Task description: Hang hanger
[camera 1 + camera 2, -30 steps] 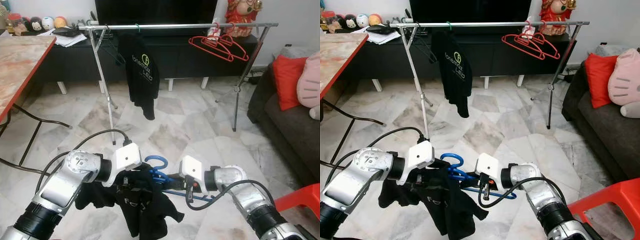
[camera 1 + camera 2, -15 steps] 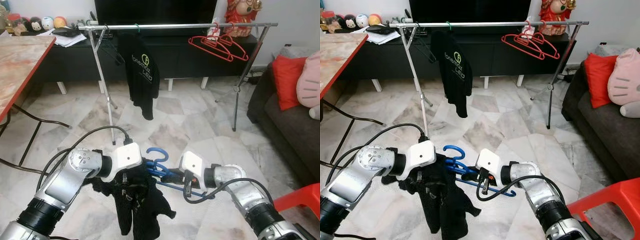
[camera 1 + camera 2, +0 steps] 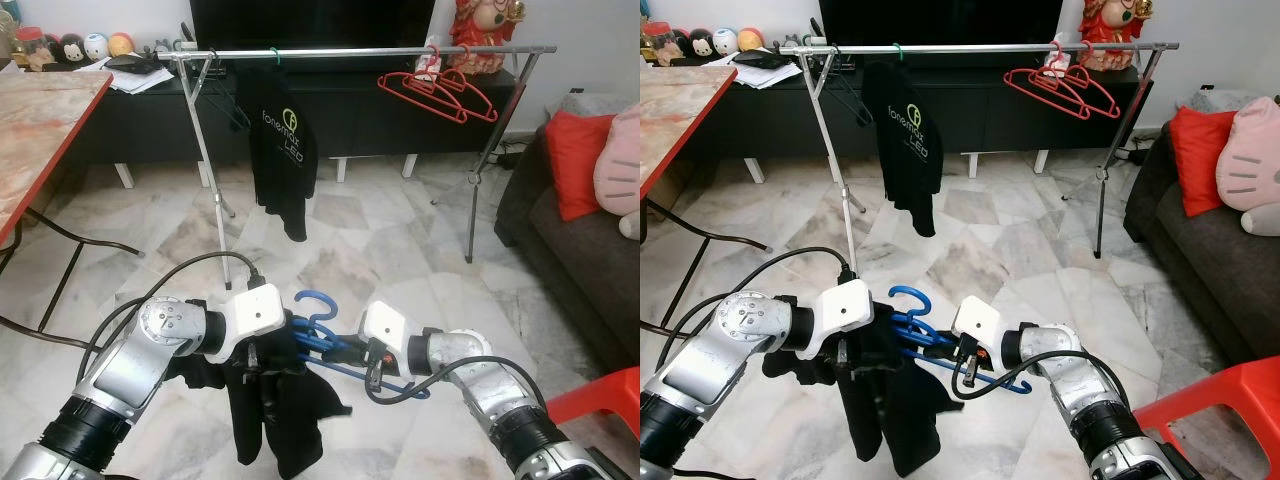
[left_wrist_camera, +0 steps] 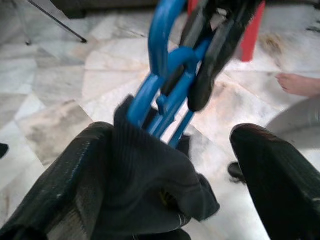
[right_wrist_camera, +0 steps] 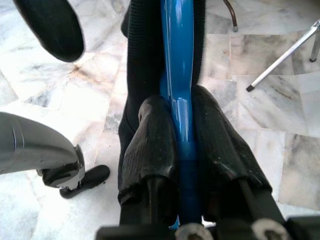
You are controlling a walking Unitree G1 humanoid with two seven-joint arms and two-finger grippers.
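Since a second ago, shirt [image 3: 270, 415] is hanging narrower. Right pincer [image 5: 181, 135] is clenching blue hanger [image 3: 322, 335] low ahead; left pincer [image 4: 170, 165] is spread about the cloth. Lifting levelly, hook leading, seems wise before approaching rail [image 3: 360, 51] across marble floor [image 3: 380, 240], near sofa [image 3: 575, 240].

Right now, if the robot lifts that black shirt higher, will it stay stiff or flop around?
Probably floppy: the black shirt hangs in limp folds from the blue hanger. It likely swings and could slip off, as it is bunched to one side. The right gripper pinches the hanger, which looks rigid.
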